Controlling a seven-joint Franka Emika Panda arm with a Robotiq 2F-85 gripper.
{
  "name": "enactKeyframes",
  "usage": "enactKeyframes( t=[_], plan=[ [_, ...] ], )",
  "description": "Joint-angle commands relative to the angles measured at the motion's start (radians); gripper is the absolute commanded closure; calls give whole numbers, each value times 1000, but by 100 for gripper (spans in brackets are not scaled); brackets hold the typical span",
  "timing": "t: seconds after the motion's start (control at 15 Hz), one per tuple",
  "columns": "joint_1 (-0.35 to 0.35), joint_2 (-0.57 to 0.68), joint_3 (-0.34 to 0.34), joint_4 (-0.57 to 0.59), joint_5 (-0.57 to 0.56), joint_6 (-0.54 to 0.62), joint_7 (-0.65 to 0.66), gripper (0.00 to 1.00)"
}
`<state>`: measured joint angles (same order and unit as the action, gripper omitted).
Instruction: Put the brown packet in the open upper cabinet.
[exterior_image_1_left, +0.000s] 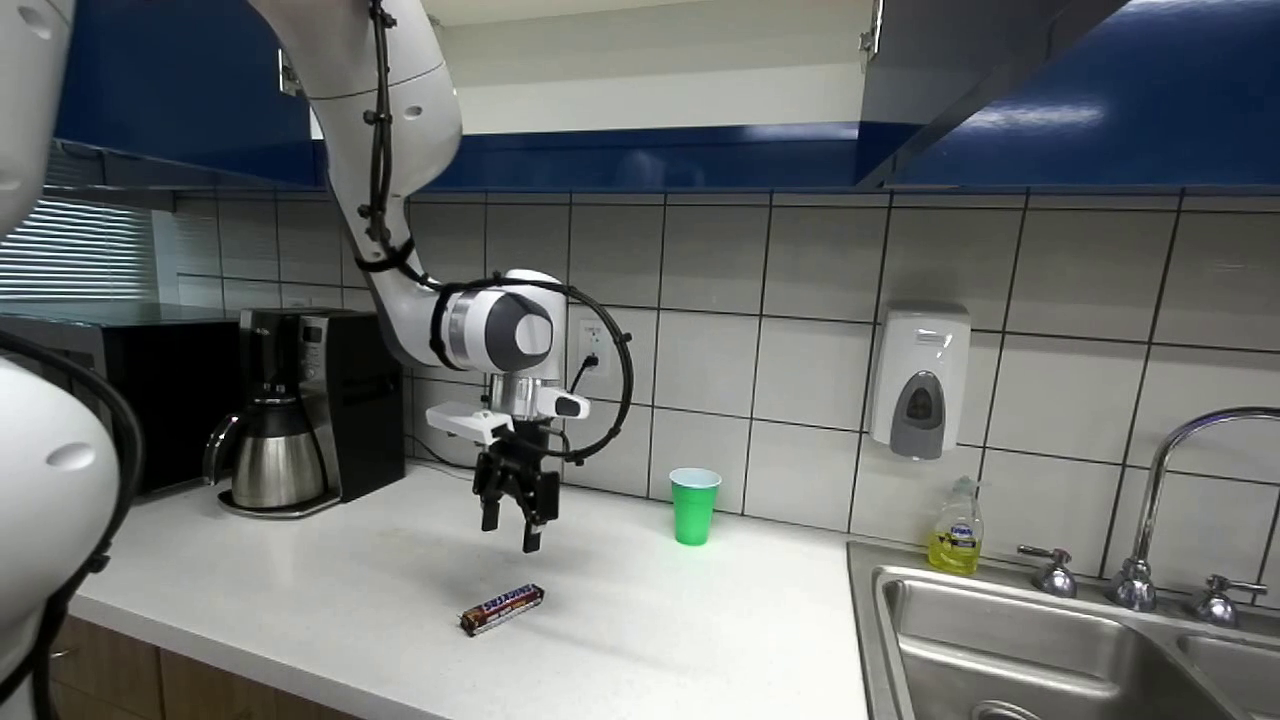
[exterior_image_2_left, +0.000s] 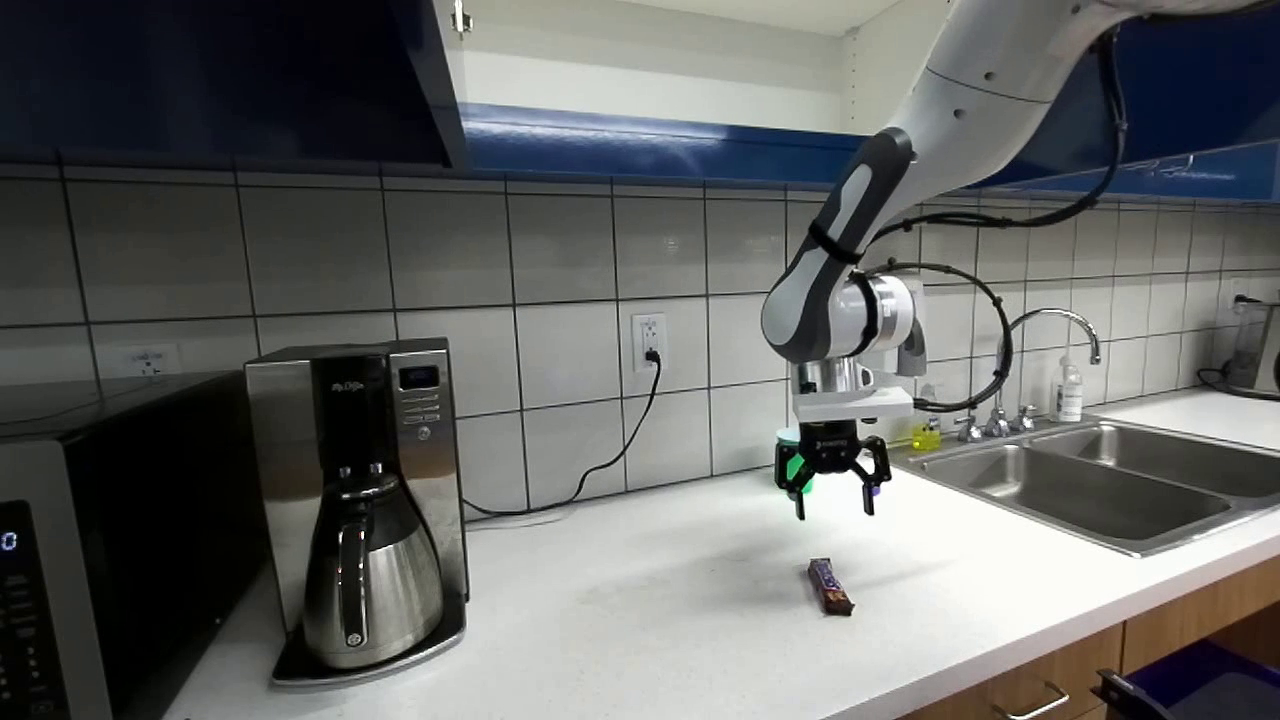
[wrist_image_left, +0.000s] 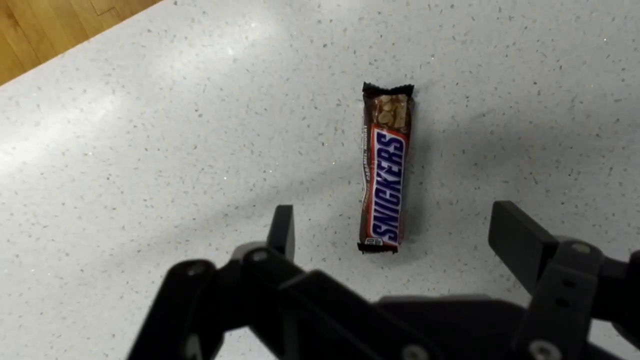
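Observation:
The brown packet, a Snickers bar, lies flat on the white counter. It shows in both exterior views (exterior_image_1_left: 502, 609) (exterior_image_2_left: 830, 587) and in the wrist view (wrist_image_left: 387, 170). My gripper (exterior_image_1_left: 511, 532) points down above the counter, apart from the packet and a little behind it in the exterior view (exterior_image_2_left: 834, 508). In the wrist view my fingers (wrist_image_left: 392, 227) are wide apart with nothing between them; the packet lies lengthwise just beyond the fingertips. The open upper cabinet with its white interior is above the counter in both exterior views (exterior_image_1_left: 650, 90) (exterior_image_2_left: 650, 60); its top is cut off.
A green cup (exterior_image_1_left: 694, 515) stands by the tiled wall. A coffee maker (exterior_image_2_left: 370, 560) and a microwave (exterior_image_2_left: 140, 530) stand at one end, a steel sink (exterior_image_1_left: 868, 640) at the other. Blue cabinet doors (exterior_image_1_left: 1100, 120) jut out beside the opening. A soap dispenser (exterior_image_1_left: 920, 385) hangs on the wall.

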<state>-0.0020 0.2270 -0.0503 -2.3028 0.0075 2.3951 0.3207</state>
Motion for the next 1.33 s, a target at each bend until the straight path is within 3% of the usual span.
enactKeyframes(
  t=[0.0,0.47,1.27],
  plan=[
    [18,37,5,4,22,53,33,0],
    [51,118,-7,1,13,178,69,0],
    [79,197,-38,4,11,230,108,0]
  ],
)
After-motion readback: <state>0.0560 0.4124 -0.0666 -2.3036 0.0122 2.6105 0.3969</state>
